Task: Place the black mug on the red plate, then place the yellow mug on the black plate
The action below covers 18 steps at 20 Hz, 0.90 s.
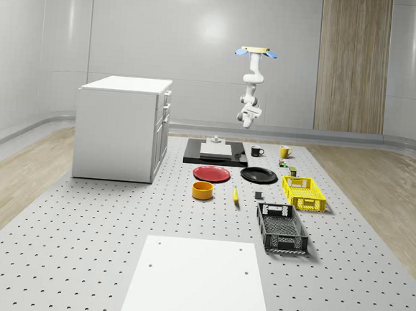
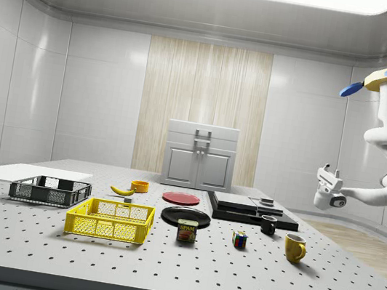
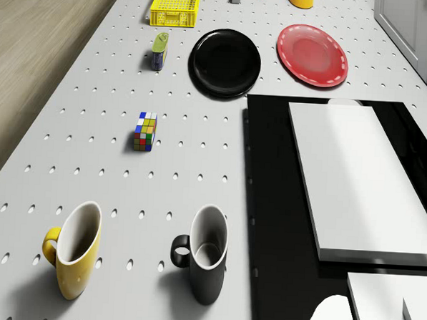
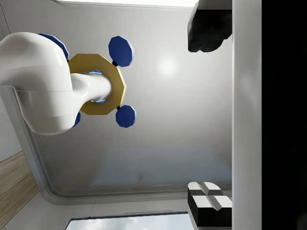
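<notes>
Hovering high above the far end of the worktop [image 1: 77, 260], the drone [image 1: 256, 53] hangs over the ground just behind the two mugs, its arm folded beneath it and the hand [image 2: 328, 182] held well up in the air, nowhere near either mug. I cannot tell how far the hand is open, but it plainly has hold of nothing, since both mugs stand on the worktop. The black mug [image 3: 205, 254] sits upright just beside the edge of the dark slab [image 3: 267, 227], its handle turned toward the yellow mug [image 3: 74, 249], which stands near it on the side away from the slab. The red plate [image 3: 313, 55] and the black plate [image 3: 225, 62] lie side by side beyond the slab, close together but apart, and both are bare. A puzzle cube [image 3: 145, 131] and a small tin [image 3: 159, 51] lie between the mugs and the yellow basket [image 3: 176, 5], off the straight line to the plates. By my reading the first step has not yet begun: the approach to the black mug is what is in hand. The next move calls for the hand to come down over the black mug and take it by the rim or the handle, keeping clear of the slab's edge hard by it and of the yellow mug on the other side.
</notes>
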{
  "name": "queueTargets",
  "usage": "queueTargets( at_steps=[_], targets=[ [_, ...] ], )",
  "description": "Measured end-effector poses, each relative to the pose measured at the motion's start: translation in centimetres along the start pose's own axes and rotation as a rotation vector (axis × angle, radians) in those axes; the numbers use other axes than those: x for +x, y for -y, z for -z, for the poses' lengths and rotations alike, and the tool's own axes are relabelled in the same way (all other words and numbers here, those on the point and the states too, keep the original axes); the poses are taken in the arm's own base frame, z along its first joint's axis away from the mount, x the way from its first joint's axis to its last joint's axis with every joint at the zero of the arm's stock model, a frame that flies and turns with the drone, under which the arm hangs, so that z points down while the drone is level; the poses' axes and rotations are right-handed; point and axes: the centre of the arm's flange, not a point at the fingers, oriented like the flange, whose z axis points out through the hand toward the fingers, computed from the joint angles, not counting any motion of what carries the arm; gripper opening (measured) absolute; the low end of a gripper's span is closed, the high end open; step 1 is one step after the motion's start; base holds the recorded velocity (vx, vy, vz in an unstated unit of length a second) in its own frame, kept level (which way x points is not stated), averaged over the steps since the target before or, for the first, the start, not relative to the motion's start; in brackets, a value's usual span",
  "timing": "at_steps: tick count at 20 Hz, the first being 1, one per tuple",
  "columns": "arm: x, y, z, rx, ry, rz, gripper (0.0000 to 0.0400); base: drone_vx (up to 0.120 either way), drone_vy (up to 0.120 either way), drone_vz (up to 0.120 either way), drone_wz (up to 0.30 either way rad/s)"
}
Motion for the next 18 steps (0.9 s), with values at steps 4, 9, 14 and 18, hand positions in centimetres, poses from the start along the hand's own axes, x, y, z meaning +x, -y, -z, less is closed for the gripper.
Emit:
queueTargets(
  at_steps=[4, 9, 14, 18],
  targets=[
    [-2.3, 2.2, -0.6, -0.229, -0.232, 0.007, 0.04, 0.12, 0.0, -0.08, 0.0],
    [-6.1, 5.9, -5.0, -0.731, -0.734, 0.021, 0.04, 0.12, 0.0, -0.12, 0.0],
    [-6.9, 6.5, -12.9, -1.319, -1.317, 0.037, 0.04, 0.12, 0.0, -0.12, 0.0],
    [-5.4, 4.9, -16.7, -1.635, -1.632, 0.048, 0.04, 0.12, 0.0, -0.12, 0.0]
  ],
)
